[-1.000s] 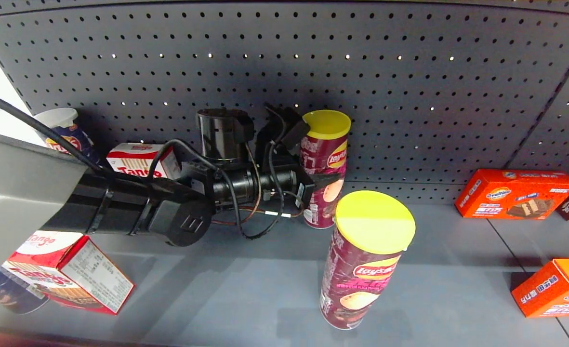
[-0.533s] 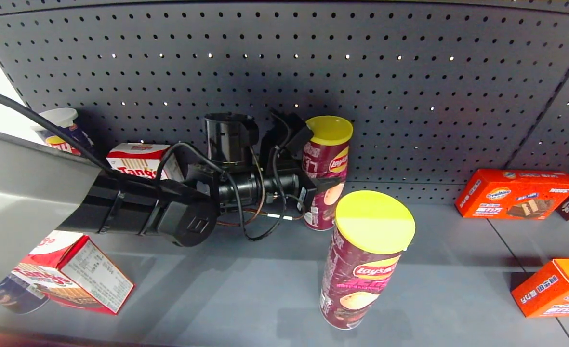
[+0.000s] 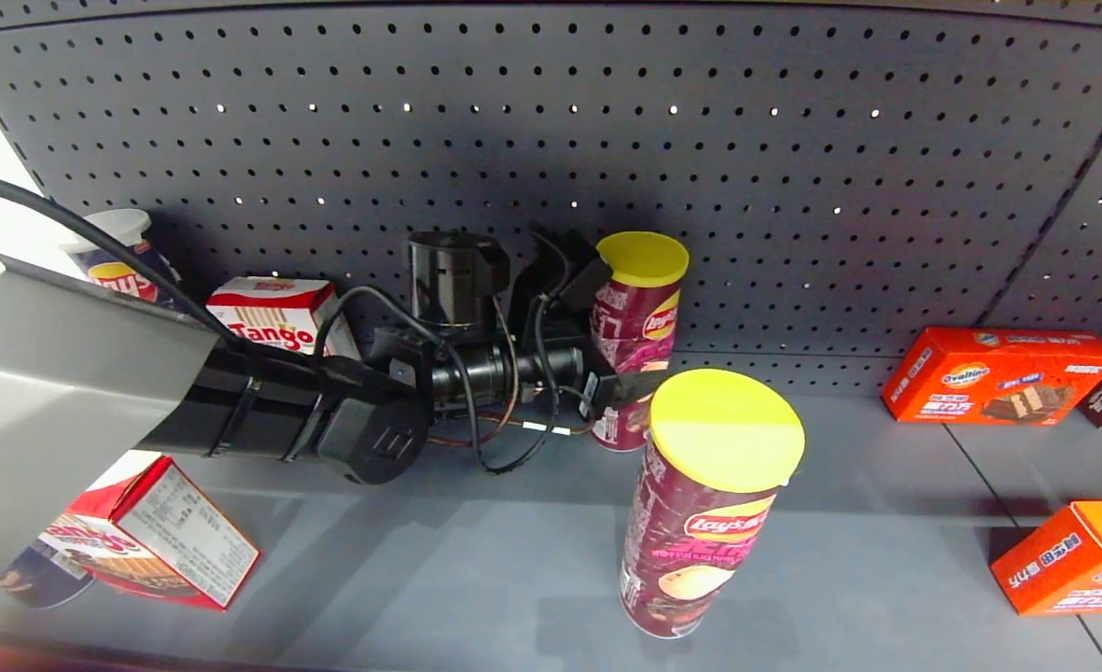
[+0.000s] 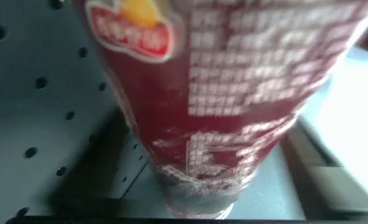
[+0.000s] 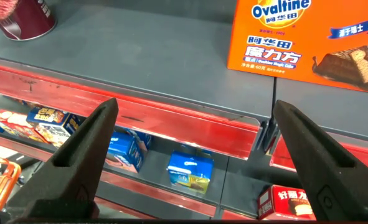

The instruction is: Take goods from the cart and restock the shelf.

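Between the left jaws, at the back of the shelf, stands a red can with a yellow lid. The jaws are opening around its lower part. The can is upright, its long way up and down, tipped only a little. Its bottom is very near the shelf floor; I cannot tell if it touches. The wall with holes is just behind it. A second can stands near, more to the front and right. I think the next move is to draw the opened jaws back from the can. The right jaws are wide open and hold nothing, down by the shelf's front edge, near an orange box.
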You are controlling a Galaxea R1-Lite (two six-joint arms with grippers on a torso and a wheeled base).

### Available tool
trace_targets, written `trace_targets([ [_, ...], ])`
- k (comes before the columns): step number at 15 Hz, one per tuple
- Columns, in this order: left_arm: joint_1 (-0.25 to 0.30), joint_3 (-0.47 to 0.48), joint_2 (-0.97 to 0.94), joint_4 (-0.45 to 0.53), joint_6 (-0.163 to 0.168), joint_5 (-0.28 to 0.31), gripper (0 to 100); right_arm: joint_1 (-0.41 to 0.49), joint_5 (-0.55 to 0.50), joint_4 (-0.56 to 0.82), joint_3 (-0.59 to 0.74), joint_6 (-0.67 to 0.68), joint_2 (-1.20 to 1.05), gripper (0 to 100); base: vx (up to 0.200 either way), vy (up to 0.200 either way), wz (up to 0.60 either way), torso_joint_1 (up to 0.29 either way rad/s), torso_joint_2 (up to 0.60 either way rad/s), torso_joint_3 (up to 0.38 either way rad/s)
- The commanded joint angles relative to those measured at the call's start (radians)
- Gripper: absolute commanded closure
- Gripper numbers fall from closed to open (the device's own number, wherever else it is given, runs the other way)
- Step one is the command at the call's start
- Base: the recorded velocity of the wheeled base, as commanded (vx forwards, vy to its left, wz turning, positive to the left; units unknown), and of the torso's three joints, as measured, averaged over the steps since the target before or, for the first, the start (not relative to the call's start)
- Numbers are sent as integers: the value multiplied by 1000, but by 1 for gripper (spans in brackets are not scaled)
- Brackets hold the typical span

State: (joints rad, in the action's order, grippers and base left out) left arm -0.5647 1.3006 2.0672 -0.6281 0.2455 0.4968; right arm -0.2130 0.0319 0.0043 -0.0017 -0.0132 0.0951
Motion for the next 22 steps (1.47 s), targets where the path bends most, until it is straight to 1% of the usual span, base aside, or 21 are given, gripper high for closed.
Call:
trace_targets([
  [1, -6, -14, -9, -2, 0, -1, 0, 0, 0, 0, 0, -1, 2, 0, 0, 0, 0, 0, 0, 0],
  [3, -6, -67, -61, -1, 18, -7, 0, 0, 0, 0, 0, -1, 2, 0, 0, 0, 0, 0, 0, 0],
  [5, -6, -136, -108, -1, 38, -34, 0, 0, 0, 0, 0, -1, 2, 0, 0, 0, 0, 0, 0, 0],
  [6, -6, -172, -133, -1, 46, -61, 0, 0, 0, 0, 0, -1, 2, 0, 0, 0, 0, 0, 0, 0],
  [7, -6, -225, -164, -2, 51, -110, 0, 0, 0, 0, 0, -1, 2, 0, 0, 0, 0, 0, 0, 0],
  [9, -9, -274, -197, -2, 51, -159, 0, 0, 0, 0, 0, -1, 2, 0, 0, 0, 0, 0, 0, 0],
  [11, -7, -285, -202, -1, 49, -213, 0, 0, 0, 0, 0, -1, 2, 0, 0, 0, 0, 0, 0, 0],
  [12, -7, -281, -202, -1, 46, -230, 0, 0, 0, 0, 0, -1, 2, 0, 0, 0, 0, 0, 0, 0],
  [14, -7, -270, -199, -1, 41, -291, 0, 0, 0, 0, 0, -1, 2, 0, 0, 0, 0, 0, 0, 0],
  [15, -7, -265, -196, 1, 41, -307, 0, 0, 0, 0, 0, -1, 2, 0, 0, 0, 0, 0, 0, 0],
  [16, -7, -247, -179, 4, 34, -333, 0, 0, 0, 0, 0, -1, 3, 0, 0, 0, 0, 0, 0, 0],
  [19, -4, -213, -157, 5, 32, -379, 0, 0, 0, 0, 0, -1, 2, 0, 0, 0, 0, 0, 0, 0],
  [20, -4, -213, -157, 5, 32, -379, 0, 0, 0, 0, 0, -1, 2, 0, 0, 0, 0, 0, 0, 0],
  [21, -1, -213, -156, 5, 32, -403, 0, 0, 0, 0, 0, -1, 2, 0, 0, 0, 0, 0, 0, 0],
  [22, 2, -215, -156, 5, 32, -406, 0, 0, 0, 0, 0, -1, 2, 0, 0, 0, 0, 0, 0, 0],
])
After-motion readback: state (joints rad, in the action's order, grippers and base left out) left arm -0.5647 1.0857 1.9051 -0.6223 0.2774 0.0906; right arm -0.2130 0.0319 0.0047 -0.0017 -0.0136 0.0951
